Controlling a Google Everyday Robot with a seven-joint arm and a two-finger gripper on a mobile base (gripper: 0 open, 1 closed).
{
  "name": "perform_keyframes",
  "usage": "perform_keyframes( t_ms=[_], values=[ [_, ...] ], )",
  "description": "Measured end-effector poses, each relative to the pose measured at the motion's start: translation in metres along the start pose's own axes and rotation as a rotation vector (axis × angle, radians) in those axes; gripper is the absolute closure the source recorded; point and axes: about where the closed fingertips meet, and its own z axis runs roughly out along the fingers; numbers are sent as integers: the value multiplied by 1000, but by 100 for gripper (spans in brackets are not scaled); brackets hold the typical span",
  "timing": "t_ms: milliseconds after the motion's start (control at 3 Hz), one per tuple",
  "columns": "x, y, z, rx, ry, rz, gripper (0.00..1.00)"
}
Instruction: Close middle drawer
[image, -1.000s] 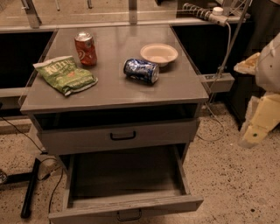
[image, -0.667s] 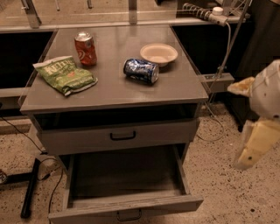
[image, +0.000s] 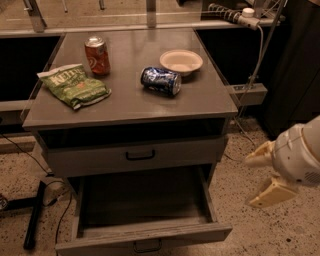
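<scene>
Obs.: we see the hand (image: 249, 182) at the right edge of the camera view, over the speckled floor (image: 260, 235), clear of the cabinet and touching nothing. Its two pale fingers (image: 261, 155) are spread wide, tips pointing left toward the cabinet, with nothing between them.

Task item: the middle drawer (image: 150, 234) lies left of the hand and a little lower, pulled well out. We see its bare inside. Its front panel is the near edge, low in the view, and the black bar handle (image: 147, 245) is centred on it, just above the frame edge. The drawer's right front corner is the part nearest the hand, apart from it.

Above it, left of the hand at about finger height, we note the upper drawer (image: 135, 156), pushed in, with its own black handle.

On the worktop (image: 130, 107), up and left of the hand:
- white bowl (image: 181, 61), nearest of the four
- blue can (image: 161, 81) on its side, just beside the bowl
- red can (image: 97, 55), upright
- green chip bag (image: 74, 86), farthest from the hand
</scene>
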Motion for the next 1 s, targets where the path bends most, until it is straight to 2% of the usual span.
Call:
perform_keyframes(
  t_ms=[333,667,1000],
  values=[
    [7,12,35,-14,-101,13,65],
    [0,24,68,-63,-174,21,88],
    [-1,25,69,-66,-179,22,100]
  ],
)
